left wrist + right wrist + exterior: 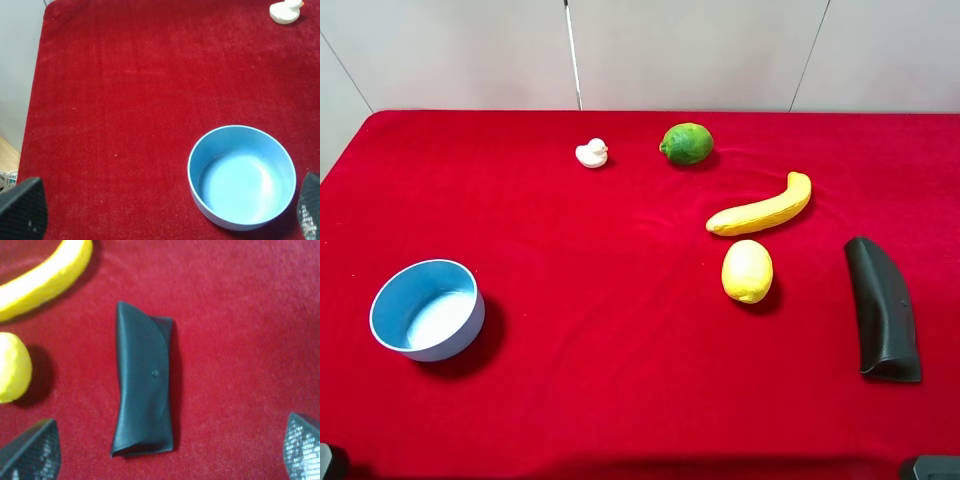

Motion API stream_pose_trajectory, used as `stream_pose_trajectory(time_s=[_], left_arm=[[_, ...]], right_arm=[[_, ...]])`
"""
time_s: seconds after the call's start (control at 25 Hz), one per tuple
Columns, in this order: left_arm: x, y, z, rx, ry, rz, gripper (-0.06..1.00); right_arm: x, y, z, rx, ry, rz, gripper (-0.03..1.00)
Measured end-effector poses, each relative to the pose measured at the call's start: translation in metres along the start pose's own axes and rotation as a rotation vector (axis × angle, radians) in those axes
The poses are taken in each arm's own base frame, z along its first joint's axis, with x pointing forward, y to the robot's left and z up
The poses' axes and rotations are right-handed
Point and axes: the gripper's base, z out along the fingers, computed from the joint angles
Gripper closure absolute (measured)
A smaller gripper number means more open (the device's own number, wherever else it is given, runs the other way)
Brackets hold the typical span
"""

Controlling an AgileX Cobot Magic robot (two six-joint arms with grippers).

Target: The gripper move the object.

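The object is a long matte black pouch (883, 308) lying flat on the red cloth at the right side of the table, to the right of the lemon. In the right wrist view the pouch (145, 382) lies lengthwise just ahead of my right gripper (167, 452). That gripper is open and empty, with its fingertips (32, 450) wide apart and above the cloth. My left gripper (165, 212) is open and empty, hovering near the blue bowl (242, 177). In the exterior high view only dark bits of the arms show at the bottom corners.
A banana (760, 207) and a lemon (747, 270) lie left of the pouch. A lime (687, 143) and a small white duck (592, 153) sit near the back. The blue bowl (427, 308) stands at the front left. The red cloth (620, 330) covers the table.
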Motion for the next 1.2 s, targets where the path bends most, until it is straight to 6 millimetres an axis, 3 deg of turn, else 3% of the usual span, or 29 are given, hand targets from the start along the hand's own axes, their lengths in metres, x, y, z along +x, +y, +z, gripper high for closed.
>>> stream_pose_trajectory(time_s=[0.4, 0.8, 1.2], left_arm=[[0.0, 0.0, 0.0, 0.0, 0.0, 0.0, -0.05], [0.0, 0.0, 0.0, 0.0, 0.0, 0.0, -0.05], [0.0, 0.0, 0.0, 0.0, 0.0, 0.0, -0.05]], right_arm=[[0.008, 0.006, -0.007, -0.099, -0.03, -0.138, 0.27], [0.039, 0.0, -0.01, -0.158, -0.215, -0.177, 0.27], [0.046, -0.002, -0.02, -0.184, -0.376, -0.251, 0.27]])
